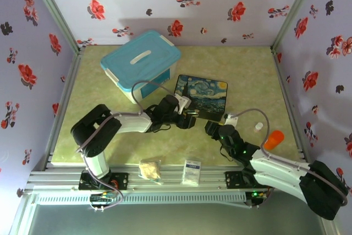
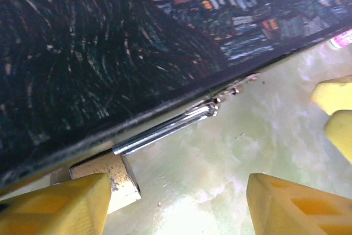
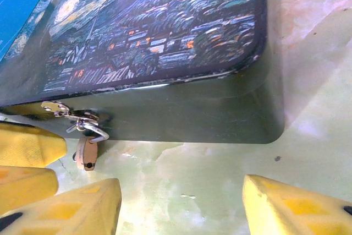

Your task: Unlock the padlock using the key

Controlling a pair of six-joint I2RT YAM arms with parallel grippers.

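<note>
Left gripper point(image 2: 177, 205): we record jaws parted, nothing held, one finger point(image 2: 60, 205) just beside the padlock point(image 2: 124, 182). Right gripper point(image 3: 179, 202): parted, empty too. Padlock hangs from the box's point(image 3: 165, 42) front hasp point(image 3: 58, 108).

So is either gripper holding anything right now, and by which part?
Nothing is held. The left gripper and the right gripper both stand open and empty; the padlock hangs ungripped from the hasp of the painted box.
</note>
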